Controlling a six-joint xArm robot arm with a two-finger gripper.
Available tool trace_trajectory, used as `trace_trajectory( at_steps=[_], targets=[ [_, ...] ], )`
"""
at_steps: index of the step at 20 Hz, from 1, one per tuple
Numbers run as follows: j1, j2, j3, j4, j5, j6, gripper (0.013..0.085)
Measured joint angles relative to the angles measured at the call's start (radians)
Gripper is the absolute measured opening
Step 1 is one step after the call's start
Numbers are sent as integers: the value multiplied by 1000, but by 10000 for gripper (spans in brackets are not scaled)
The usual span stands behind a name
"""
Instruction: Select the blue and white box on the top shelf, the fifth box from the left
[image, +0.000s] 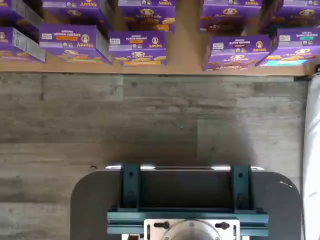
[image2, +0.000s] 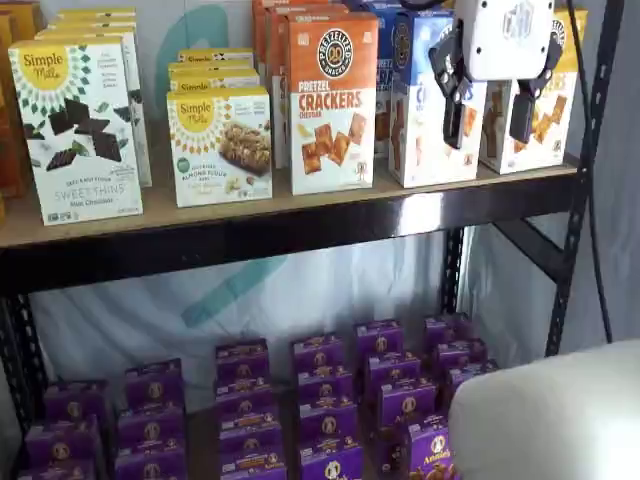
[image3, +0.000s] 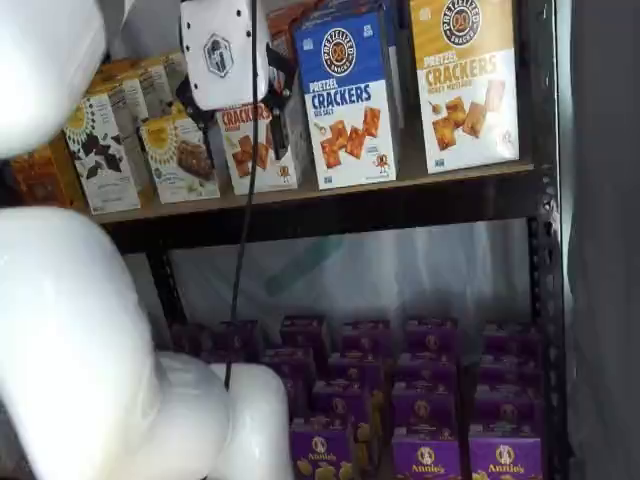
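Blue-topped, white-bottomed blue and white box (image3: 348, 100) upright; gripper (image2: 491, 108) fingers spread, empty.

Gripper (image2: 489, 102) hangs fingers-down, fingers (image2: 454, 100) spread apart, holding nothing.

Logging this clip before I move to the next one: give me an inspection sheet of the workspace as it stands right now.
Surface: the top shelf, tan board with a dark front rail, stocked with boxes.
Job's things: the blue and white box stands upright on it, between an orange-topped box and a yellow-topped box.
Clutter: Simple Mills boxes at the shelf's other end; purple Annie's boxes on the level below.
End effector: white body, black fingers, end effector open and empty, in front of the blue and white box in a shelf view.
Cables: a black cable hangs beside it.
Surroundings: grey wood-look floor, white sheet behind the shelves.
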Motion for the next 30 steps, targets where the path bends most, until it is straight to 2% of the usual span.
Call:
trace_trajectory(
  at_steps=[7,12,15,21,30],
  targets=[
    [-7,-9,9,8,-25,-4,850],
    [17,17,-5,-17,-33,10,850],
    [12,54,-30,-20,-45,4,850],
    [-21,129,-104,-15,-81,-27,850],
    [-114,255,-256,8,-95,-112,850]
  ],
)
